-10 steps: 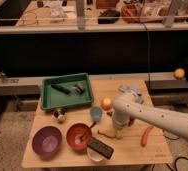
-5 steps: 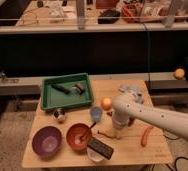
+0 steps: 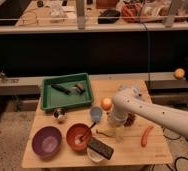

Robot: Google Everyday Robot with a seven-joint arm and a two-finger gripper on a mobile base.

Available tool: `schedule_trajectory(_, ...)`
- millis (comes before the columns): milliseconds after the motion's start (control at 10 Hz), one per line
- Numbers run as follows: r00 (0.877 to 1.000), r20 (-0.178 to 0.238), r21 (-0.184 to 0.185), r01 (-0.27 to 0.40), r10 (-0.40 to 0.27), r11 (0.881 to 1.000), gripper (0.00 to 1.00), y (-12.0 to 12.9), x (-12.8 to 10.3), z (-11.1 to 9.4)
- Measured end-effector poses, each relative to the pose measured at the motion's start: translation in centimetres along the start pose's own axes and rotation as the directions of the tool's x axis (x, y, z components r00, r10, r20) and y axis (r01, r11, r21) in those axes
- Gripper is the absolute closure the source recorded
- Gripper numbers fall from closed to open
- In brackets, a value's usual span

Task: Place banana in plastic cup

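Observation:
The banana (image 3: 108,133) is a small pale-yellow piece with a dark stem end. It lies on the wooden table (image 3: 137,152), just right of the red-orange bowl. The light-blue plastic cup (image 3: 95,114) stands upright a little above and left of it, beside a round orange ball (image 3: 106,103). My white arm reaches in from the right and bends down. The gripper (image 3: 118,128) points down at the banana's right end, so part of the banana is hidden. I cannot tell whether it touches the banana.
A red-orange bowl (image 3: 79,136) and a purple bowl (image 3: 47,141) stand at the front left. A black remote-like object (image 3: 100,148) lies over a white dish. A green tray (image 3: 67,91) is at the back left. An orange-red sausage piece (image 3: 147,135) lies at the right.

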State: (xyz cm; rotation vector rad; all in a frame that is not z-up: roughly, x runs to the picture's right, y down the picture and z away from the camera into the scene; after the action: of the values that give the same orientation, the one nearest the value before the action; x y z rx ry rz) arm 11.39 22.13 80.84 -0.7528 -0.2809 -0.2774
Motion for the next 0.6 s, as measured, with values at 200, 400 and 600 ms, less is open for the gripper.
schedule_trajectory(200, 1.000, 0.021, -0.009, 0.015, -0.015, 1.000, 0.20, -0.70, -1.56, -1.63)
schedule_trajectory(400, 1.000, 0.027, -0.014, 0.006, -0.006, 1.000, 0.20, -0.85, -1.50, -1.58)
schedule_trajectory(600, 1.000, 0.024, -0.005, -0.015, 0.015, 1.000, 0.20, -0.82, -0.98, -1.42)
